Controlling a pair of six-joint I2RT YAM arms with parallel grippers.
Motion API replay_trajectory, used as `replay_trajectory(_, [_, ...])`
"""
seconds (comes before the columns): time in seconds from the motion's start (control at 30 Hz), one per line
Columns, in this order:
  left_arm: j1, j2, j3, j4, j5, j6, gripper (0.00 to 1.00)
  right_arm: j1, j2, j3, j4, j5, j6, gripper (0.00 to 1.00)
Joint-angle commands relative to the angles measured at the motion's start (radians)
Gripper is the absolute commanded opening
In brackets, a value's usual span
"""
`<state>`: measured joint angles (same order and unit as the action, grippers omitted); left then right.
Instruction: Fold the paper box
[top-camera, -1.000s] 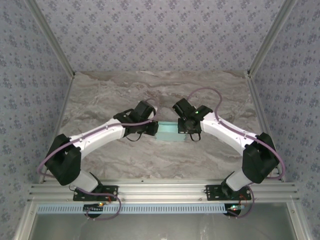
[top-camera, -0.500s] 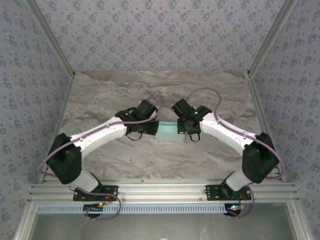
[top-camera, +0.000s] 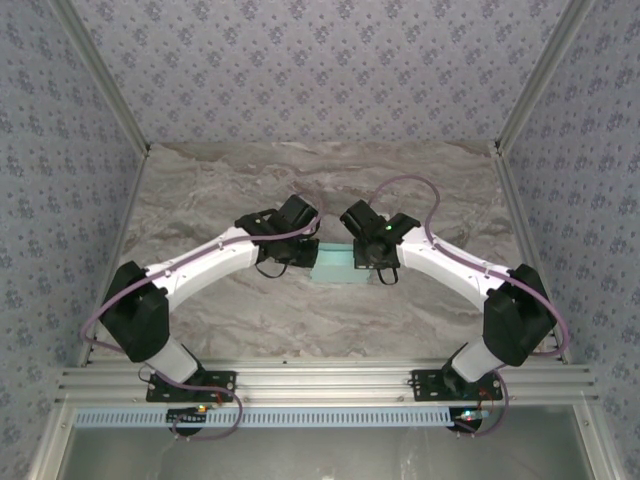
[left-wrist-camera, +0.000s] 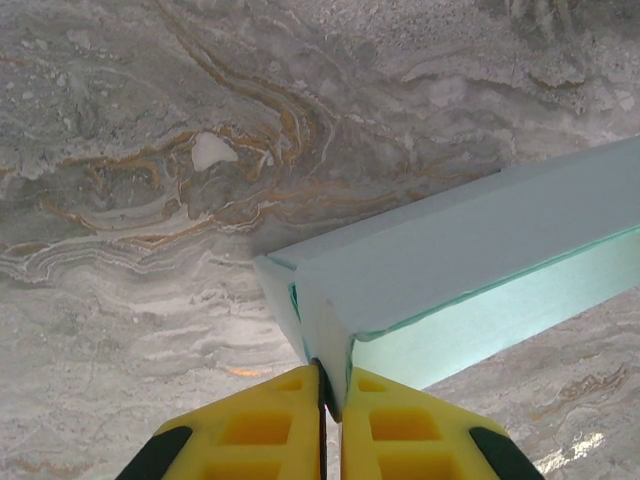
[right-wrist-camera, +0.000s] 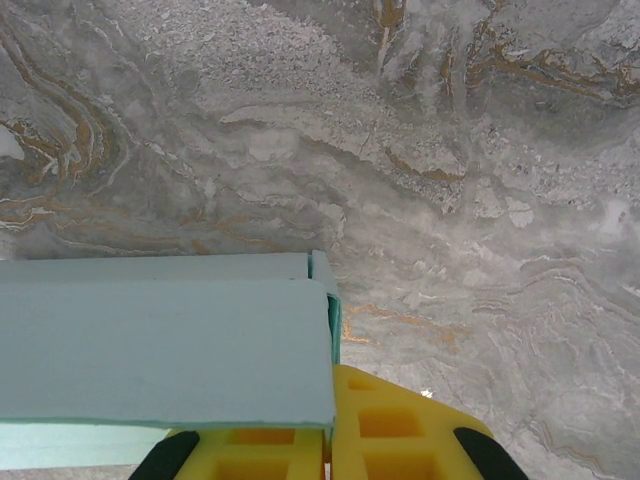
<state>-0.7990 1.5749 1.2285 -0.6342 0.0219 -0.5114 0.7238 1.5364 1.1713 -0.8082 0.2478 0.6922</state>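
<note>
While the marble table (top-camera: 300, 310) takes up about a third of the overhead view, everything that matters is at its middle, where your left arm (top-camera: 200, 270) and right arm (top-camera: 450, 265) reach in from the near edge and meet almost nose to nose.

The paper box (top-camera: 335, 262) lies between them as a long, flat-sided aqua bar with its length running across the table, so the main walls are already up.

Your left gripper (left-wrist-camera: 330, 375) is at the box's left end. Its yellow fingers (left-wrist-camera: 260, 425) are pressed together on a thin edge of card right at the corner, where the end panel meets the long wall.

Your right gripper (right-wrist-camera: 328, 428) is at the other end, fingers drawn together. The top panel hides one of them from the wrist camera, so I can only say it looks pinched on the end wall there.

I'd call this the end-closing step: body formed, both ends being creased or tucked. The long side in the left wrist view is wide open, so I wouldn't call it finished.

For the next move, I'd hold one end steady and work the other (thin card buckles fast). Press along the crease, don't pull the ends apart, and let go only once the flap sits flush.
</note>
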Motion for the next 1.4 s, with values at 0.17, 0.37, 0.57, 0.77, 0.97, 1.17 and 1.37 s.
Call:
replay_trajectory(0.17, [-0.014, 0.031, 0.081, -0.035, 0.083, -0.069, 0.11, 0.019, 0.054, -0.018, -0.053, -0.043, 0.018, 0.08])
replay_trajectory(0.37, [-0.014, 0.059, 0.089, -0.025, 0.113, -0.106, 0.10, 0.020, 0.062, -0.007, -0.056, -0.044, 0.018, 0.09])
replay_trajectory(0.57, [-0.015, 0.060, 0.040, 0.003, 0.097, -0.115, 0.09, 0.023, 0.059, -0.007, -0.060, -0.042, 0.022, 0.09])
replay_trajectory(0.77, [-0.015, 0.045, -0.015, 0.027, 0.052, -0.100, 0.09, 0.023, 0.047, -0.013, -0.057, -0.028, 0.020, 0.11])
replay_trajectory(0.97, [-0.014, 0.033, -0.065, 0.050, -0.022, -0.068, 0.09, 0.021, 0.017, -0.028, -0.032, -0.028, 0.012, 0.16])
replay_trajectory(1.17, [-0.015, 0.052, -0.092, 0.079, -0.042, -0.066, 0.09, 0.011, -0.053, -0.042, -0.034, -0.010, 0.019, 0.27])
replay_trajectory(1.37, [-0.014, 0.071, -0.082, 0.077, -0.043, -0.059, 0.09, 0.005, -0.144, -0.079, -0.002, -0.052, 0.041, 0.40])
